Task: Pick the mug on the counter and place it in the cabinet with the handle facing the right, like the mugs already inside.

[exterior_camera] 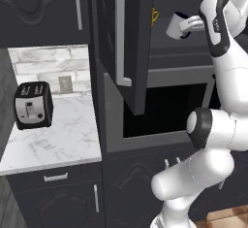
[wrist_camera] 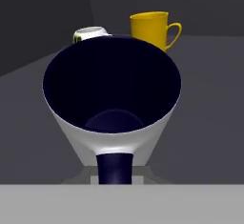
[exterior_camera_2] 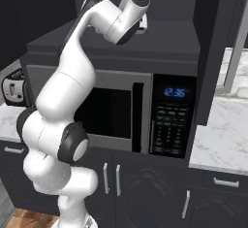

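The white mug [exterior_camera: 174,27] with its navy rim hangs high up at the mouth of the open cabinet [exterior_camera: 169,62], and my gripper [exterior_camera: 187,26] is shut on it from the right. In the hand view I look straight into the mug's dark interior [wrist_camera: 112,82]; its navy handle [wrist_camera: 114,168] points toward the hand at the bottom. Behind it on the cabinet shelf [wrist_camera: 209,104] stand a yellow mug [wrist_camera: 148,26], handle to the right, and a white mug [wrist_camera: 89,33]. The cabinet door [exterior_camera: 123,42] with its long silver bar hangs open to the left. The marble counter [exterior_camera: 58,135] lies lower left.
A black and silver toaster [exterior_camera: 33,105] stands on the counter by the wall. A microwave [exterior_camera_2: 121,113] sits directly under the cabinet opening. The open door's edge juts out between counter and opening. More marble counter [exterior_camera_2: 223,135] runs to the microwave's right.
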Tool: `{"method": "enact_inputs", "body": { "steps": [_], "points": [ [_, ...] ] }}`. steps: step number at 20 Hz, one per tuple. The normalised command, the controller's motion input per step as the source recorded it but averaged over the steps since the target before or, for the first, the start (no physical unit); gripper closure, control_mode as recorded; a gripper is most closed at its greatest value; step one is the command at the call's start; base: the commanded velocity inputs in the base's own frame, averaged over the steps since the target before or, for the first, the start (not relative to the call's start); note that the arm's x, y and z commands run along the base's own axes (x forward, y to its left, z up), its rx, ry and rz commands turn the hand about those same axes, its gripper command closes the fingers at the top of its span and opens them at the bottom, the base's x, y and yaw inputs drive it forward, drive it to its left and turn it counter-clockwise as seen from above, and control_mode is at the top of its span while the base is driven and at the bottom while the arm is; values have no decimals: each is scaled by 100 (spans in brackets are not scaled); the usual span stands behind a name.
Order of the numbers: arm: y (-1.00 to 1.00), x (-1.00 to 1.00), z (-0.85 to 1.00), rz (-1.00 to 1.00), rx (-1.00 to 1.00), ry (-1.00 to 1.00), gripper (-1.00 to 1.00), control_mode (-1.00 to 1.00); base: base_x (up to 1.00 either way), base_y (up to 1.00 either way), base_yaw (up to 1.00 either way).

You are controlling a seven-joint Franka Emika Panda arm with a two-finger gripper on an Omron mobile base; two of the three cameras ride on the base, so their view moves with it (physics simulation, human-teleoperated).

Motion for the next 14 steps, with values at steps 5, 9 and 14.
{"method": "enact_inputs", "body": {
  "steps": [5,9,14],
  "points": [
    [-16,32,-7,11,-10,0,100,-100,0,0,0],
    [-13,26,-6,10,-9,0,100,-100,0,0,0],
    [-15,26,-7,10,-8,0,100,-100,0,0,0]
  ]
}}
